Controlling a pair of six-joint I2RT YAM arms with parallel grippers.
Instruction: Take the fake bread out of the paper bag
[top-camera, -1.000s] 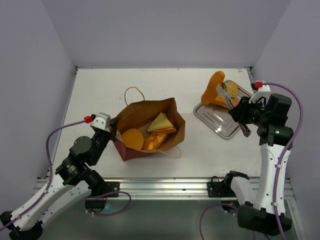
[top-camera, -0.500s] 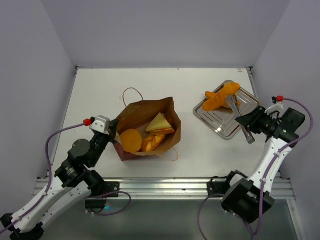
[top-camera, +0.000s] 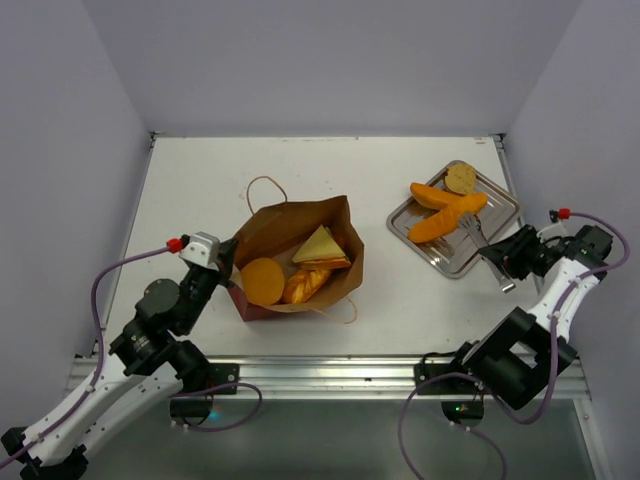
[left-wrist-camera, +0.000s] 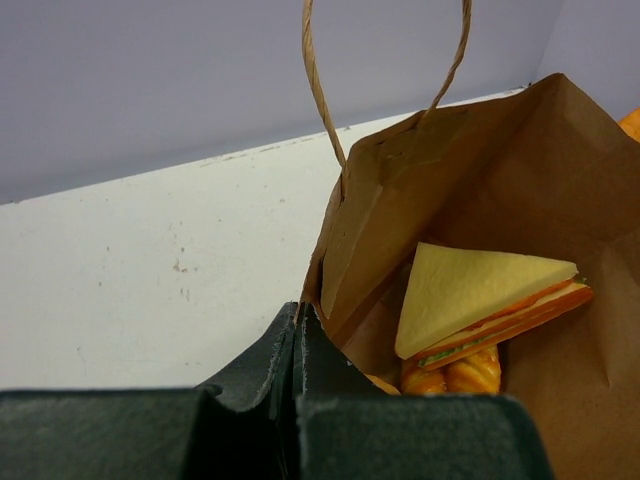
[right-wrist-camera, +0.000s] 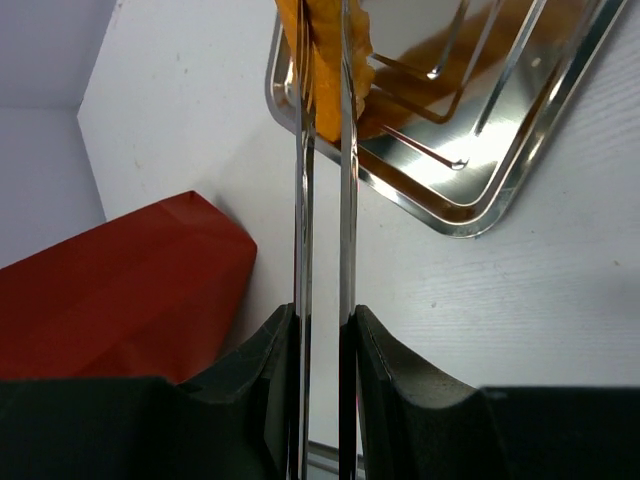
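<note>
A: Where is the red paper carrier bag (top-camera: 280, 225)?
B: Middle of the white desk (top-camera: 200, 190), mouth open, holding a triangular yellow sandwich (top-camera: 322, 245), a round orange bun (top-camera: 263, 279) and a twisted golden loaf (top-camera: 305, 285)
A: And the left end effector (top-camera: 228, 258)?
B: Fingers pressed together at the bag's left rim
A: The right end effector (top-camera: 505, 262)?
B: Clamped on silver metal tongs (top-camera: 476, 238), tips at an orange croissant (top-camera: 445, 226) in the silver metal tray (top-camera: 445, 253)

White arms (top-camera: 90, 400), black joints (top-camera: 160, 300), purple cables (top-camera: 98, 300), red plugs (top-camera: 177, 242), dark left pincer (left-wrist-camera: 297, 330) and right pincer (right-wrist-camera: 322, 330).
</note>
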